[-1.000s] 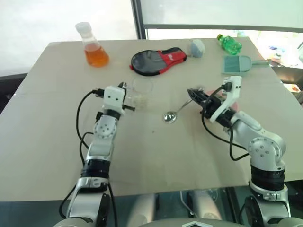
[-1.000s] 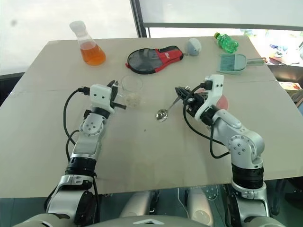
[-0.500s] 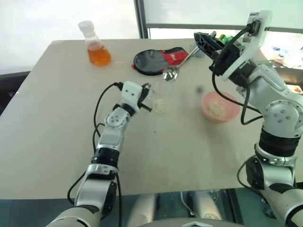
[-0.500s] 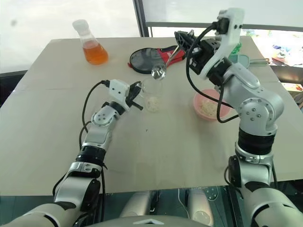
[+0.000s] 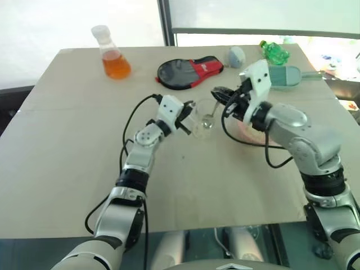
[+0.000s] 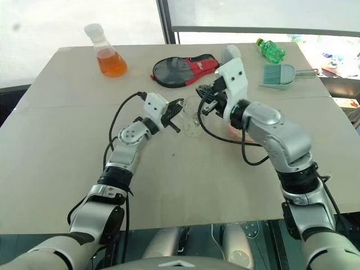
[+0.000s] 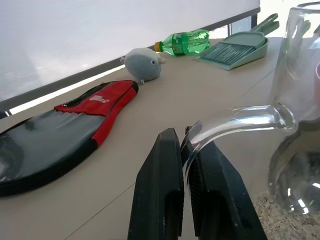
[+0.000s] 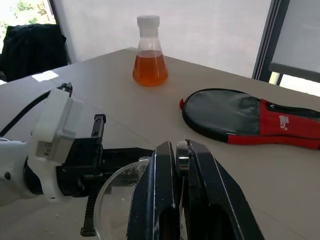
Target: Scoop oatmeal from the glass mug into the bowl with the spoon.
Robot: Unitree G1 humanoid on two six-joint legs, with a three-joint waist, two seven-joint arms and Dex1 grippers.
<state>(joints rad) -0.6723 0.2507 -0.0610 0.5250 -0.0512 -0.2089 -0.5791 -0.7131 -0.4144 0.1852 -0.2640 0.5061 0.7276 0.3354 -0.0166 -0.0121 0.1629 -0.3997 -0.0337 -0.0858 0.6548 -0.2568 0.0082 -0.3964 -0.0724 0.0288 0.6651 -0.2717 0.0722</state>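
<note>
Since a second ago: right tool (image 5: 218, 93) has swung the spoon (image 5: 209, 115) from mid-counter up and down into the glass mug (image 5: 201, 120), centre frame; left tool (image 5: 188, 114) slid the mug toward centre.
Head view: bowl (image 6: 233, 130) hides behind the right arm; an upright mug holds oatmeal (image 7: 280, 226).
Left wrist: tool clenched on the mug handle; slip risk.
Right wrist: tool clamps the spoon.
Room: beige counter (image 5: 67, 152), bright windows.

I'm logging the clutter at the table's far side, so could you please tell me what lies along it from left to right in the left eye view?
Flask of orange liquid → black and red paddle case → small grey plush toy → green plastic bottle → teal dustpan with brush.
</note>
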